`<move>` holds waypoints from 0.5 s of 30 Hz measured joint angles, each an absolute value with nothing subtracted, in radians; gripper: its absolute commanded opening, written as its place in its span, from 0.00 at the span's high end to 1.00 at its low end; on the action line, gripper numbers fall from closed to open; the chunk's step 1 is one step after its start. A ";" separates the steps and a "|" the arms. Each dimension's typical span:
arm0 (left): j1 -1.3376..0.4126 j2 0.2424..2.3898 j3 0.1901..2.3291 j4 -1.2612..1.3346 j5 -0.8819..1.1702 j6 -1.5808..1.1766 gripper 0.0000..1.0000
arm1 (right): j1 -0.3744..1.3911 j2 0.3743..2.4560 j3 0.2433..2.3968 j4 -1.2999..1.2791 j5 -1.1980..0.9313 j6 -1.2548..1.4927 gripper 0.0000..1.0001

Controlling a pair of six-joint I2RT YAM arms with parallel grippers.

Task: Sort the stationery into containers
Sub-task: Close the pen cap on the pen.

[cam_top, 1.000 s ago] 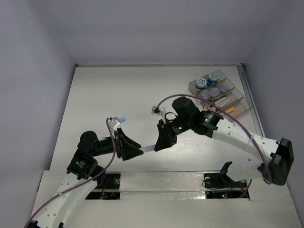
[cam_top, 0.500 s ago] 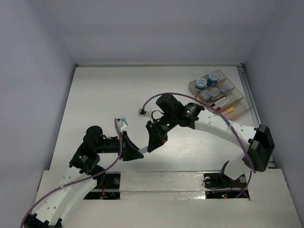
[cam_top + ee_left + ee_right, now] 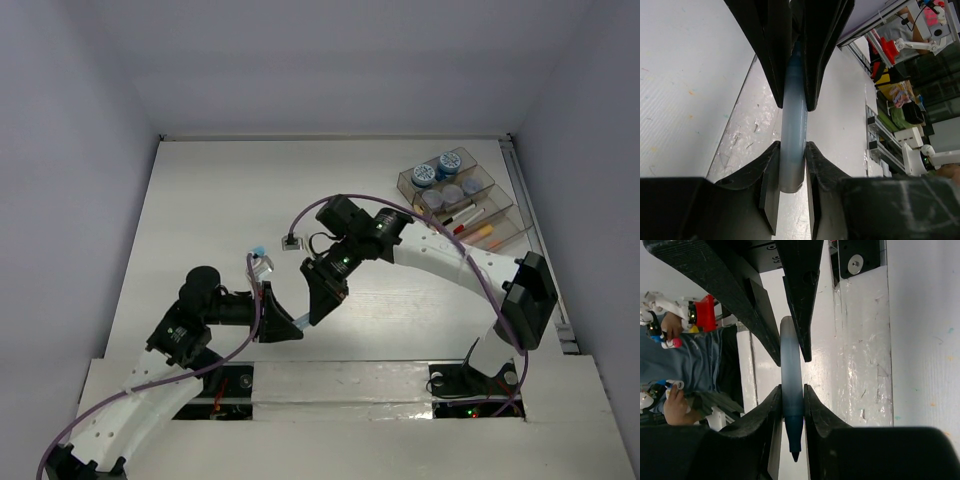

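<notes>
**Both claws clamped on one light-blue pen**

The left gripper is closed narrow, and its two fingers press on either side of the blunt end of a light-blue pen. The right gripper is closed just as narrow on the other end of the same pen, and both its pads touch the barrel. The two sets of fingertips face each other along the pen, near but not touching, with a short stretch of bare barrel between them.

In both wrist views the pen's long axis runs in line with the fingers. Its dark pointed tip sticks out behind the right fingers, toward the right wrist camera.

From above, the pen sits between the two claws over the near middle of the white table. It is well apart from the smoky-brown organiser tray at the far right. The tray holds jars with blue lids and some thin sticks in its long compartments.
</notes>
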State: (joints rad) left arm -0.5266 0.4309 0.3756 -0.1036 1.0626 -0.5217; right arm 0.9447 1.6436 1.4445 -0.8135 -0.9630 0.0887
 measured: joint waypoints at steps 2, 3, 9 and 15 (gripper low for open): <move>-0.529 0.437 0.376 -0.103 1.065 -0.520 0.87 | 0.945 1.644 1.445 -0.821 -0.965 0.082 1.00; -0.529 0.442 0.376 -0.102 1.066 -0.520 0.90 | 0.945 1.645 1.446 -0.824 -0.965 0.081 1.00; -0.529 0.457 0.377 -0.106 1.070 -0.516 1.00 | 0.945 1.671 1.476 -0.864 -0.966 0.059 0.81; -0.530 0.447 0.451 -0.148 0.987 -0.495 1.00 | 0.945 1.651 1.473 -0.802 -0.884 0.051 0.18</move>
